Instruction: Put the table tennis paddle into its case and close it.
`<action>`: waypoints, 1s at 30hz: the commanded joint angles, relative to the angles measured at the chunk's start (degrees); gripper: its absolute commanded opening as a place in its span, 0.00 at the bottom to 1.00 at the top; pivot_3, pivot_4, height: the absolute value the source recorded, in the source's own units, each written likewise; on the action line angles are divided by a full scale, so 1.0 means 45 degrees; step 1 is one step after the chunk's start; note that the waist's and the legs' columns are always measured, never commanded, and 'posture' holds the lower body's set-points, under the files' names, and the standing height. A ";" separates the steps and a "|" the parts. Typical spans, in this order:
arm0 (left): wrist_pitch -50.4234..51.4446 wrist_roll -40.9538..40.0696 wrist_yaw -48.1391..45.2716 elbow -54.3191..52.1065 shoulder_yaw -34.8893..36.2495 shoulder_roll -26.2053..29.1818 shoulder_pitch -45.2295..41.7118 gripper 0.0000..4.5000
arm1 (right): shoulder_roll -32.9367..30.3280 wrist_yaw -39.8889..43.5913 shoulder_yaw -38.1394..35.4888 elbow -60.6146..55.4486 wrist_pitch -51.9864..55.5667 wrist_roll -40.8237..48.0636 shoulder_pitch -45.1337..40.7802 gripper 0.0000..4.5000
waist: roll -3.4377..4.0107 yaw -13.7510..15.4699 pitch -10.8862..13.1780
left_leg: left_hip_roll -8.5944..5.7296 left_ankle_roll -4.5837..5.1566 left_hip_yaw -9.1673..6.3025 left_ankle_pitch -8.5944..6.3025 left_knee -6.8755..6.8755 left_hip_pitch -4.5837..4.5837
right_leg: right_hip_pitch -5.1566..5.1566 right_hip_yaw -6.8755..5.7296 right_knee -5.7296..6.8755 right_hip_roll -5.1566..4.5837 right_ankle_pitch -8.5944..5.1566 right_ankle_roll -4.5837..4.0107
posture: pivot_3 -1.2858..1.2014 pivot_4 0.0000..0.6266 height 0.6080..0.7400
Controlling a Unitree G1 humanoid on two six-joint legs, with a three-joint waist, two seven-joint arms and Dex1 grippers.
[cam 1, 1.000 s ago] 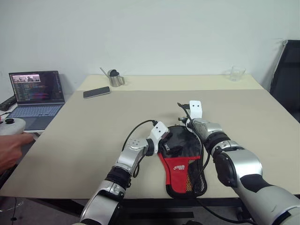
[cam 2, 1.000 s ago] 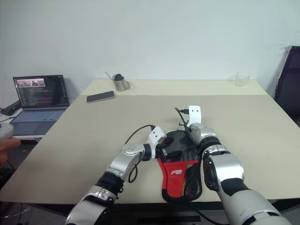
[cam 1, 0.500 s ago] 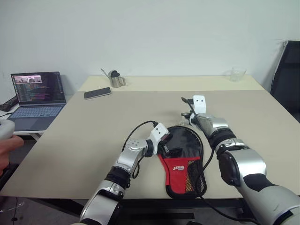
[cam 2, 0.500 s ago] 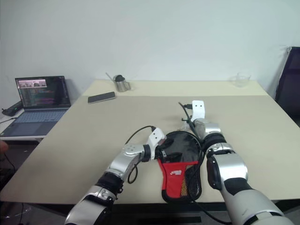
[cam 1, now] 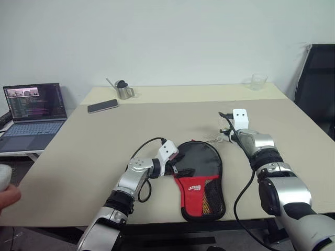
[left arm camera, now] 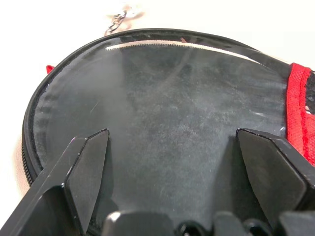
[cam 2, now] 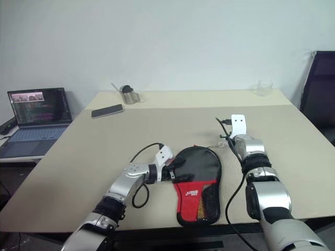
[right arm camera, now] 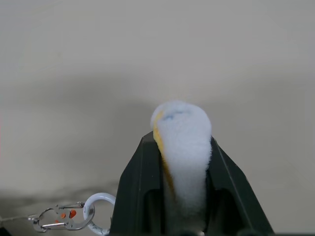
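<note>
The paddle-shaped soft case [cam 1: 200, 178] — black round head, red band with a white logo, mesh panel toward the narrow end — lies flat near the front edge of the beige table [cam 1: 104, 151], its narrow end toward the robot. It looks zipped around the round end, and the table tennis paddle cannot be made out anywhere, so presumably it is hidden inside, though I cannot tell for certain.

The left end effector [cam 1: 178, 168] rests at the case's left rim with its two black fingers [left arm camera: 88, 172] spread wide over the dark round panel, gripping nothing. In the left wrist view the zipper line curves around the edge and a small metal clip [left arm camera: 118, 18] shows just beyond the rim.

The right end effector [cam 1: 230, 135] hangs off to the right of the case, apart from it, its fingers pinched narrow on a small white fuzzy piece [right arm camera: 181, 147] with a yellow streak — what it is I cannot make out. A white ring and small carabiner [right arm camera: 74, 219] are strung between it and the case.

Farther back sit a dark phone [cam 1: 102, 106], a small metal pitcher [cam 1: 123, 90] and a clear glass [cam 1: 256, 81]; an open laptop [cam 1: 31, 112] stands left of the table.
</note>
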 commanded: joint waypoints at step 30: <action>0.0110 0.1169 -0.0183 0.3496 -0.1216 0.0350 -0.0794 1.00 | -1.0260 1.2076 0.3003 -1.8980 0.1943 0.3951 1.1663 0.09 | -0.0066 0.0281 0.0008 | 0.0006 -0.0001 -0.0041 -0.0025 -0.0040 0.0065 | 0.0137 -0.0054 -0.0148 -0.0015 -0.0108 0.0201 | 0.52 0.24 1.00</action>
